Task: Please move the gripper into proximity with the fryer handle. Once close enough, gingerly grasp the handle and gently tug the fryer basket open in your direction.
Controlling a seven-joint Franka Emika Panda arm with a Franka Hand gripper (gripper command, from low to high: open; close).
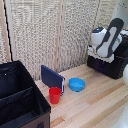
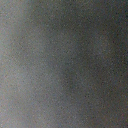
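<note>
arm low over black air fryer on worktop
end effector hidden behind arm, opening impossible to tell; wrist view only grey blur

Open wooden table surface lies between the black air fryer at the exterior view's right and the black fabric bin at its left. 3 items stand in the middle ground: a blue bowl, a red cup and a dark blue flat case propped upright. The white arm crowds the fryer's top. A slatted screen closes the rear. The wrist view is a grey blur.
</note>
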